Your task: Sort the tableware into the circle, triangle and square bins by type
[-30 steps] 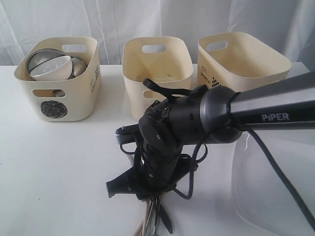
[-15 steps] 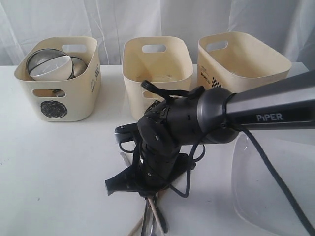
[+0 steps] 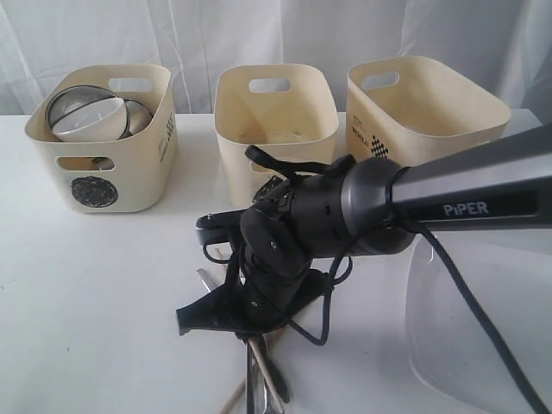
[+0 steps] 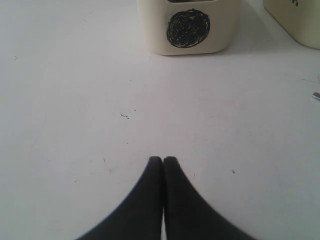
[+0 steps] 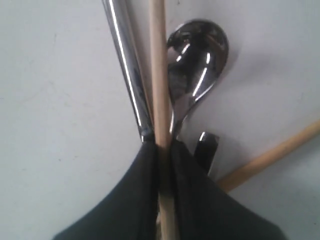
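My right gripper [image 5: 161,146] is shut on a wooden chopstick [image 5: 159,75] that runs straight between its fingers. A steel knife [image 5: 127,70] lies tight against one side of it and a steel spoon [image 5: 197,60] against the other. The second chopstick [image 5: 272,155] lies apart, slanted on the table. In the exterior view the right gripper [image 3: 254,332] is low over this cutlery [image 3: 259,379] at the table's front middle. The circle bin [image 3: 103,172] holds a steel bowl [image 3: 73,99], a white bowl [image 3: 90,121] and a steel mug [image 3: 142,112]. My left gripper [image 4: 163,160] is shut and empty.
The middle bin [image 3: 276,112] and the square bin [image 3: 423,103] stand at the back. A large white square plate [image 3: 483,336] lies at the front right. The right arm's black wrist and cables hide the table's middle. The circle bin [image 4: 189,30] faces the left gripper.
The right wrist has shifted a little to the left. The cutlery under it has shifted with it, and a steel tip now shows left of the wrist.
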`<state>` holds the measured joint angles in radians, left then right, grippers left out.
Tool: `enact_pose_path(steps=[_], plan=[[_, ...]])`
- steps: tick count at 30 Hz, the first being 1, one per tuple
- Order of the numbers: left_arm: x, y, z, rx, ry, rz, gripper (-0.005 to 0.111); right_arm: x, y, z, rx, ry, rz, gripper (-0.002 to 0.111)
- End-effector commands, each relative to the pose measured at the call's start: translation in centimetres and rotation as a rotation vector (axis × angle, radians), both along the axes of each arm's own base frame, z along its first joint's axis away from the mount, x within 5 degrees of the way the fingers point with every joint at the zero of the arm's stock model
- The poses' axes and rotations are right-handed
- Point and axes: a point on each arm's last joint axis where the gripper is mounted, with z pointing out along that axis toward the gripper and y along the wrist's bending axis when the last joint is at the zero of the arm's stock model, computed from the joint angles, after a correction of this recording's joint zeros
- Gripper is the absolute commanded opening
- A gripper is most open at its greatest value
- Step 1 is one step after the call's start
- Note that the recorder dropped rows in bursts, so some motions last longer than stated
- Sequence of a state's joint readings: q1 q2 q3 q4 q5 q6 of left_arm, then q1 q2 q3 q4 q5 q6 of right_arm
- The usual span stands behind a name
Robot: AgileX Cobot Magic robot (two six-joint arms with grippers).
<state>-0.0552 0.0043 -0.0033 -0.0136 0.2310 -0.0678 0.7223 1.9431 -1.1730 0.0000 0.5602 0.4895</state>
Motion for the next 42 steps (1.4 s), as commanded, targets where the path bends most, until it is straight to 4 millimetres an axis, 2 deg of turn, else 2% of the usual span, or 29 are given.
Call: enact_pose_path(steps=[1,8,11,15,17,21,22,23,25,26,27,29,30,32,35,37,38,39,40,42], plan=[[0.0,-0.1,-0.1,-0.015,0.0,-0.005,0.0,-0.1,0.1,2.8,0.066,-0.09,0.028,0.0],[0.0,-0.1,-0.1,-0.015,0.0,-0.005,0.0,-1.0,-1.1,9.6,0.142,-0.28,0.08,0.0],[0.0,-0.1,-0.1,-0.015,0.0,-0.005,0.0,-1.2,-2.7,13.4,0.164,-0.424,0.099,0.0],[0.0,-0.1,-0.1,-0.015,0.0,-0.005,0.0,-0.6,-6.7,19.0,0.205,-0.694,0.061,0.0],[0.0,-0.1,-0.1,-0.015,0.0,-0.005,0.0,0.1,-8.8,20.6,0.23,-0.791,-0.006,0.0],[0.0,-0.1,-0.1,-0.015,0.0,-0.005,0.0,2.6,-13.2,22.1,0.29,-0.918,-0.173,0.0],[0.0,-0.1,-0.1,-0.015,0.0,-0.005,0.0,4.0,-15.0,22.2,0.324,-0.982,-0.229,0.0],[0.0,-0.1,-0.1,-0.015,0.0,-0.005,0.0,4.6,-15.7,22.3,0.359,-1.026,-0.25,0.0],[0.0,-0.1,-0.1,-0.015,0.0,-0.005,0.0,6.6,-16.7,22.4,0.493,-1.174,-0.257,0.0],[0.0,-0.1,-0.1,-0.015,0.0,-0.005,0.0,7.7,-16.6,22.3,0.587,-1.289,-0.216,0.0],[0.0,-0.1,-0.1,-0.015,0.0,-0.005,0.0,8.2,-16.4,21.8,0.625,-1.32,-0.201,0.0],[0.0,-0.1,-0.1,-0.015,0.0,-0.005,0.0,10.1,-15.8,18.9,0.639,-1.301,-0.183,0.0],[0.0,-0.1,-0.1,-0.015,0.0,-0.005,0.0,11.7,-15.7,15.9,0.636,-1.237,-0.226,0.0],[0.0,-0.1,-0.1,-0.015,0.0,-0.005,0.0,14.0,-16.0,11.9,0.664,-1.167,-0.368,0.0],[0.0,-0.1,-0.1,-0.015,0.0,-0.005,0.0,16.9,-15.7,7.8,0.639,-1.118,-0.412,0.001],[0.0,-0.1,-0.1,-0.015,0.0,-0.005,0.0,18.3,-15.1,6.4,0.638,-1.109,-0.404,0.01],[0.0,-0.1,-0.1,-0.015,0.0,-0.005,0.0,18.9,-14.8,6.1,0.629,-1.107,-0.379,0.022],[0.0,-0.1,-0.1,-0.015,0.0,-0.005,0.0,18.9,-14.7,6.0,0.624,-1.107,-0.365,0.029],[0.0,-0.1,-0.1,-0.015,0.0,-0.005,0.0,19.0,-14.6,6.2,0.619,-1.107,-0.353,0.042],[0.0,-0.1,-0.1,-0.015,0.0,-0.005,0.0,18.9,-14.7,6.5,0.612,-1.101,-0.356,0.052]])
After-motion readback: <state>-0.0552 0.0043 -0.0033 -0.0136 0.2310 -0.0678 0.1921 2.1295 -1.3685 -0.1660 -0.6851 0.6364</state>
